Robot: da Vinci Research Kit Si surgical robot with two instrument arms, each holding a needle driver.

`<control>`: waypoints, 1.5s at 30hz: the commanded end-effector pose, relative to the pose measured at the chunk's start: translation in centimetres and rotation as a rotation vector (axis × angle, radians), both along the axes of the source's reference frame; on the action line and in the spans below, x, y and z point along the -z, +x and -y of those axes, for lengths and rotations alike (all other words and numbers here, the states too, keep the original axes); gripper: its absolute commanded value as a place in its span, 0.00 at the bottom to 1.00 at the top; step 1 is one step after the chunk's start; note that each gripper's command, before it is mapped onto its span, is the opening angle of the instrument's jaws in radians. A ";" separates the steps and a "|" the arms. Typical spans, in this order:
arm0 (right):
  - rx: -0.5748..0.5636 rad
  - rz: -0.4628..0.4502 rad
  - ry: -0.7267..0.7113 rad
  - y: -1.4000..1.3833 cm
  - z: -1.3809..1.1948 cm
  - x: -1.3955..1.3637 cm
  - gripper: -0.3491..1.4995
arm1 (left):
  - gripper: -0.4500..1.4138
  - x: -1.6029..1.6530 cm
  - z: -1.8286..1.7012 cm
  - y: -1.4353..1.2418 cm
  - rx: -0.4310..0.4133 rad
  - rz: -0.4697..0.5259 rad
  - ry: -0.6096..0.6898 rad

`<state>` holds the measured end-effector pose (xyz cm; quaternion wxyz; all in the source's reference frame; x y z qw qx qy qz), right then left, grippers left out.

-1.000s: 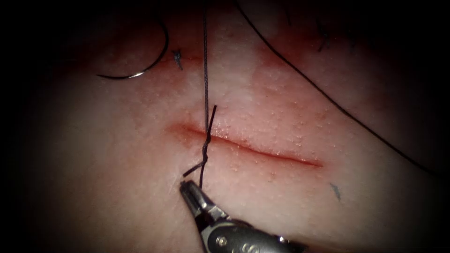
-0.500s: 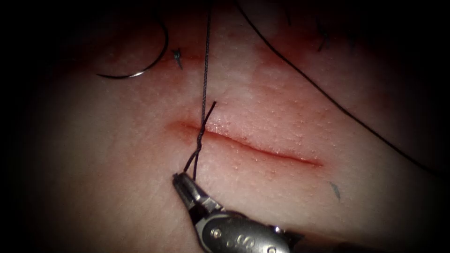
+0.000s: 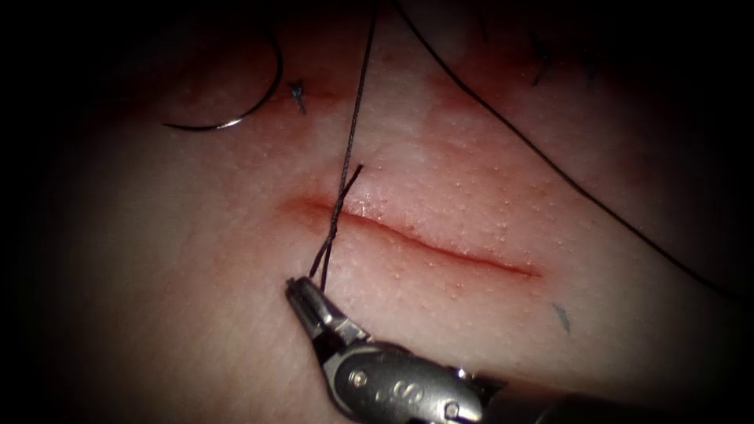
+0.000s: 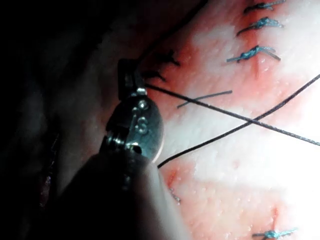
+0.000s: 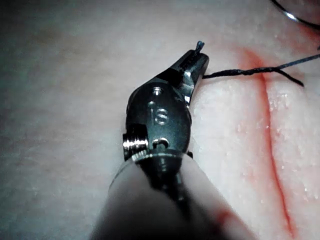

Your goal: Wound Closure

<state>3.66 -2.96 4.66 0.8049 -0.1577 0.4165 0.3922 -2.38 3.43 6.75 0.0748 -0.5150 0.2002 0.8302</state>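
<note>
A: What does the near steel right gripper [image 3: 300, 289] hold?
B: It is clamped on the dark twisted thread [image 3: 336, 216] crossing the red cut [image 3: 440, 251] in pale pink tissue [image 3: 196, 259].
A: The left gripper [image 4: 126, 70]?
B: Cannot tell.
A: The thin curved needle [image 3: 251, 106]?
B: Lying free, far left.

Right tool [image 3: 302, 292] grips thread [image 3: 345, 161]; needle [image 3: 250, 98] lies free on tissue [image 3: 487, 188].

tissue [image 3: 196, 259]: pale pink | cut [image 3: 440, 251]: red | thread [image 3: 349, 141]: dark | needle [image 3: 236, 118]: dark, silvery glint
</note>
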 end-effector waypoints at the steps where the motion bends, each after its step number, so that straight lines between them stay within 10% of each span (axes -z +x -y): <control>1: 0.015 0.001 0.011 0.13 0.18 -0.08 0.00 | 0.00 -0.09 -0.06 -0.07 0.001 -0.001 -0.006; 13: 0.129 0.068 0.106 0.43 0.97 -0.25 0.00 | 0.00 -0.54 -0.15 -0.26 0.001 -0.073 -0.082; 27: 0.117 -0.011 0.063 0.38 0.86 -0.08 0.00 | 0.00 -0.54 -0.03 -0.26 -0.010 -0.066 -0.075; 28: 0.124 -0.030 0.060 0.36 0.82 -0.06 0.03 | 0.00 -0.51 0.01 -0.24 -0.013 -0.059 -0.068; 29: 0.140 -0.057 0.066 0.33 0.72 -0.03 0.51 | 0.00 -0.45 0.08 -0.21 -0.017 -0.046 -0.054; 30: 0.142 -0.065 0.066 0.32 0.68 -0.03 0.68 | 0.00 -0.40 0.13 -0.18 -0.023 -0.035 -0.045; 32: 0.140 -0.085 0.053 0.29 0.60 -0.03 0.83 | 0.00 -0.32 0.21 -0.14 -0.030 -0.022 -0.033; 45: 0.182 -0.191 0.100 0.07 0.30 0.17 0.74 | 0.00 0.63 1.21 0.34 -0.134 0.120 0.089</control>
